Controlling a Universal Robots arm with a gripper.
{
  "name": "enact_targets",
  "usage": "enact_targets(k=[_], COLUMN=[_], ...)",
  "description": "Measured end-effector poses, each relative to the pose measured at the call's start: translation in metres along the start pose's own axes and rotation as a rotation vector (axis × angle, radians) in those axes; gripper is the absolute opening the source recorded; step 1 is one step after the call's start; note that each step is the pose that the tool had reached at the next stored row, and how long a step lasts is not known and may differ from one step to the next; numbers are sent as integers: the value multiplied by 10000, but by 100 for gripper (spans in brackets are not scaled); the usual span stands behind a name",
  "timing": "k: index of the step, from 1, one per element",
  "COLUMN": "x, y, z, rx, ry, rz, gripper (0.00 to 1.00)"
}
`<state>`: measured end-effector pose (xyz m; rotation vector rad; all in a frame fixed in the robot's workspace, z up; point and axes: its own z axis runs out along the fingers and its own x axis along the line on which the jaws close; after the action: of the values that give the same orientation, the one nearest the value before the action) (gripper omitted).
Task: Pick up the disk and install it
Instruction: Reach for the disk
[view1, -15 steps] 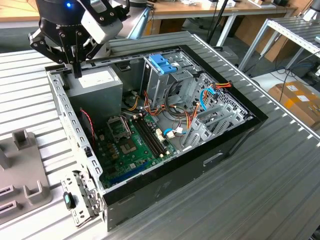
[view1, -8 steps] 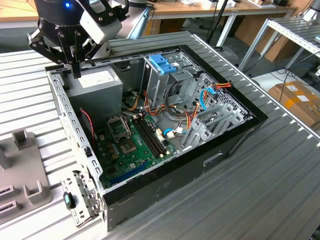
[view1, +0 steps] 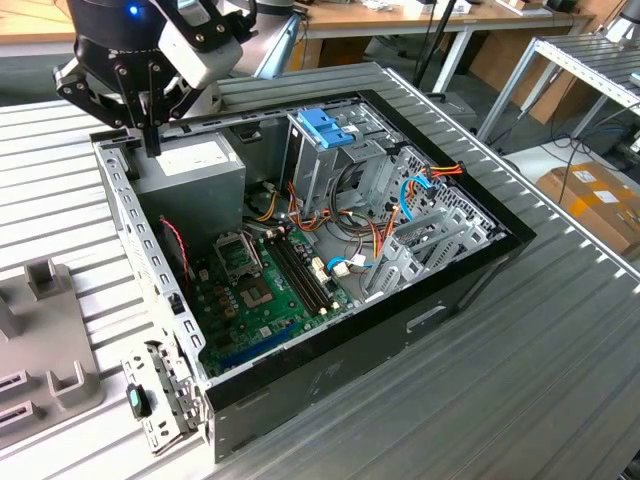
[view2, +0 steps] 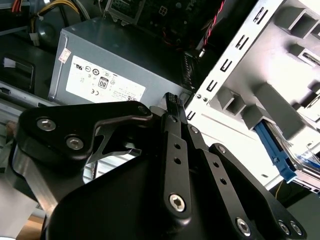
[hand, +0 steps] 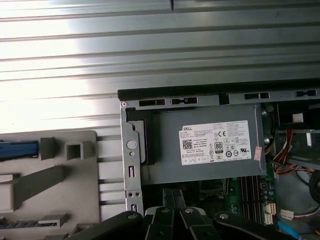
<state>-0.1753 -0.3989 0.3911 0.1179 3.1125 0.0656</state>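
Note:
My gripper (view1: 150, 135) hangs over the back corner of the open computer case (view1: 440, 310), just above the edge of the grey power-supply box (view1: 195, 165). In the second wrist view its fingers (view2: 172, 102) are pressed together with nothing between them. The disk lies off to the side in a grey holder (hand: 55, 175) on the table beside the case. Only a blue edge of the disk (hand: 19, 149) shows in the first wrist view, and the disk's blue carrier corner (view2: 275, 152) in the second. The gripper is apart from it.
Inside the case are the green motherboard (view1: 260, 290), loose cables and an upright metal cage topped by a blue bracket (view1: 325, 125). The grey holder (view1: 40, 340) sits at the exterior view's left on the ribbed table. A cardboard box (view1: 600, 200) lies beyond the table's right.

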Motion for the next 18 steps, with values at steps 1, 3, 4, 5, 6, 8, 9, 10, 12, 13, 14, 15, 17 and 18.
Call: enact_targets(k=[1,3,4,5,6,8,9,10,12,13,14,15,17,18], x=[4,21,37,60,73,94,105,120,148,156,166,181,202,212], y=[0,-2,-3,-4,-5,-7,-8,-9,-11,-12,-12,-14,-15,-16], z=[0,-1,-1,-1,-2,-2,-3,-3,-4,-4,-5,-5,-5,-5], rx=[0,0,0,0,1,0,0,0,0,0,0,0,1,0], ry=[-1,0,-1,-1,0,0,-1,-1,0,0,-1,0,-1,-1], rz=[1,0,-1,0,0,0,1,0,0,0,0,0,0,0], gripper=[11,11,11,11,11,11,11,11,11,11,11,11,11,11])
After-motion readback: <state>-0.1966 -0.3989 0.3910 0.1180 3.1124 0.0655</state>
